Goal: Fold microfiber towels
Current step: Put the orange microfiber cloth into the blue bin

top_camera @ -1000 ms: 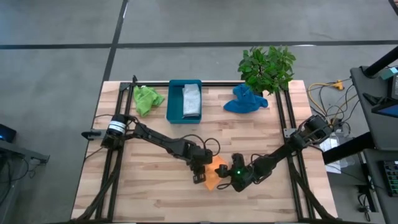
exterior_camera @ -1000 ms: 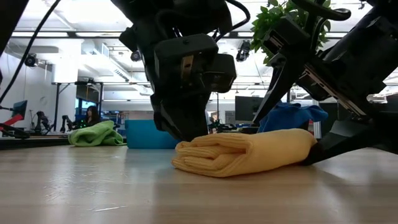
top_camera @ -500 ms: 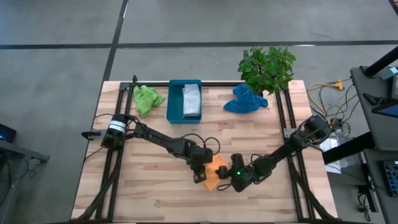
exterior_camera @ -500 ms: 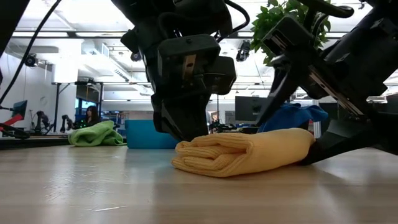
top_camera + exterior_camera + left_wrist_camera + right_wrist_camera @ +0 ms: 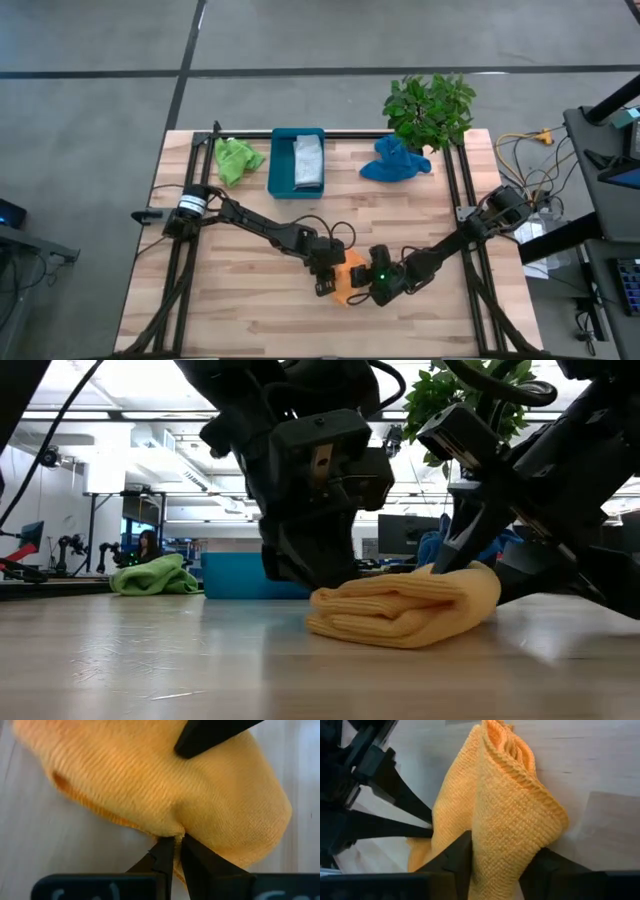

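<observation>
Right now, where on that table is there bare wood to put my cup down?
Bare wood lies along the table's near edge, in front of both arms. The far edge is crowded: lime green towel, teal tray, blue towel, potted plant. At the middle, both grippers pinch the orange towel.

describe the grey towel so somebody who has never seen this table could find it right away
Start at the wooden table and go to its far edge, where a teal tray sits between a lime green towel and a blue towel. The grey towel lies inside that tray, folded into a neat rectangle. It is the only towel in the tray and the only pale grey one.
</observation>
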Robot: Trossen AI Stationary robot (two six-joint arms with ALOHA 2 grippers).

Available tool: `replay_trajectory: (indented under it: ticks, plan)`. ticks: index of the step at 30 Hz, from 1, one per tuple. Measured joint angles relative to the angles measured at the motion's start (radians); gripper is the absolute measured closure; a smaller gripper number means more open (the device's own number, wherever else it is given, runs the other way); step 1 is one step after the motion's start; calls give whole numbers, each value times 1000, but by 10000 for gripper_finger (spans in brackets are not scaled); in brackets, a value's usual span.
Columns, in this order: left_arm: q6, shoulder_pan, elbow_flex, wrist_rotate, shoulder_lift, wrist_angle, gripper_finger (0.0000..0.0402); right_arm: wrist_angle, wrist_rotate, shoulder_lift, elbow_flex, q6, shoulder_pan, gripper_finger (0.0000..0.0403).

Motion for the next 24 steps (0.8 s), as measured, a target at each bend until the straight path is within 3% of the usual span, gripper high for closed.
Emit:
replay_trajectory:
  ticks: [4,8,15,24]
  plan:
    - [65,3,1,-9,-21,39,360,3,0,0,0,-9,0,311]
    - [94,16,-5,-34,-55,15,313,4,0,-1,0,-25,0,339]
    - [96,54,-6,-36,-117,-152,230,6,-2,-5,0,-117,1,366]
    - [187,78,-9,-32,-189,-404,210,7,-7,-63,2,-318,-2,382]
